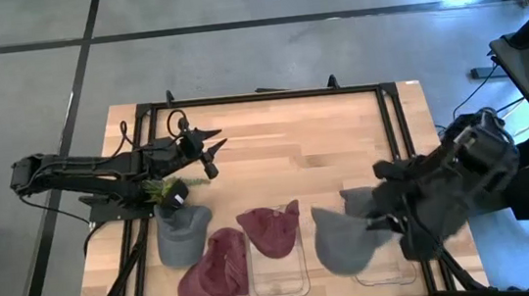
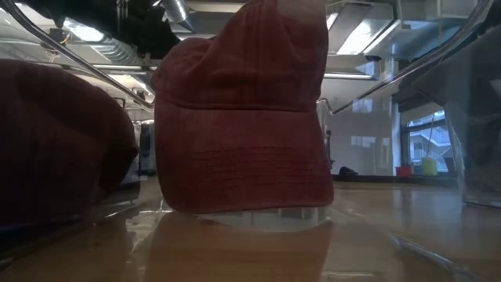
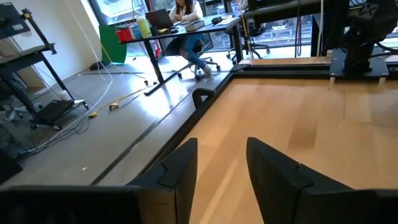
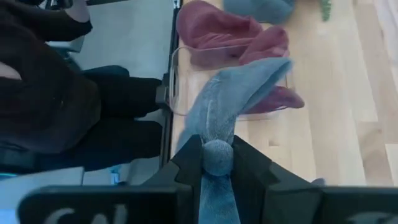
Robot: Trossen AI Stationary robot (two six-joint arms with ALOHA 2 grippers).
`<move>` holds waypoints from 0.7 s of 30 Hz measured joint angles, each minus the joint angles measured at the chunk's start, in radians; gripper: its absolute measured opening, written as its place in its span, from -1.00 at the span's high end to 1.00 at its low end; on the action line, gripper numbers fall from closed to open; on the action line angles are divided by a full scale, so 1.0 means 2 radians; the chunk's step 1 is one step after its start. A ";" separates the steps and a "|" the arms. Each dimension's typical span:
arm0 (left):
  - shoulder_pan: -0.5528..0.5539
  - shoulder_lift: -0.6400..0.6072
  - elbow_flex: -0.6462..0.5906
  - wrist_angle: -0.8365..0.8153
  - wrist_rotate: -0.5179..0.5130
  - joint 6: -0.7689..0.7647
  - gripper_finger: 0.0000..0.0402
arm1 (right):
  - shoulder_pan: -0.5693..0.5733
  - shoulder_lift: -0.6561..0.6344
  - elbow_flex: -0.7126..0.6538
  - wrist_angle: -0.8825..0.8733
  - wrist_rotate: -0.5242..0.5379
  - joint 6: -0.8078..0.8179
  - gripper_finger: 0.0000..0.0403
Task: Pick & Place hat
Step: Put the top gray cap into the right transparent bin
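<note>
A grey hat [image 1: 345, 238] sits in my shut right gripper [image 4: 217, 152] near the table's near right corner, partly over a clear bin [image 1: 388, 275]. A maroon hat [image 1: 273, 228] [image 2: 243, 117] stands in a second clear bin [image 1: 277, 270] at the near edge. Another maroon hat [image 1: 213, 272] and a grey-blue hat [image 1: 180, 234] lie on the table to its left. My left gripper [image 1: 214, 153] [image 3: 221, 146] waits open above bare wood at the left. My right gripper pinches a bunched fold of the grey hat's cloth [image 4: 217, 157] between its two fingers. The rest of the hat [image 4: 239, 93] stretches forward from the fingers toward the table's left. The arm hides the hold in the high view, and I cannot tell whether the hat's far end rests on anything.
A black frame [image 1: 259, 97] runs along the table's edges. A green sprig [image 1: 161, 190] lies by the left arm. A person in dark clothes [image 4: 56, 106] stands close at the near edge. Bare wood [image 1: 314, 148] fills the table's middle and far part.
</note>
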 joint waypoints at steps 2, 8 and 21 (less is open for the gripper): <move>0.000 0.000 0.000 -0.002 0.000 -0.008 0.34 | 0.019 0.000 -0.011 0.000 0.008 0.014 0.69; 0.000 0.000 0.000 -0.002 0.001 -0.015 0.32 | 0.065 -0.024 -0.105 0.000 0.013 0.067 0.69; 0.000 0.000 0.000 -0.002 0.001 -0.045 0.33 | 0.106 -0.166 -0.315 0.000 0.011 0.200 0.69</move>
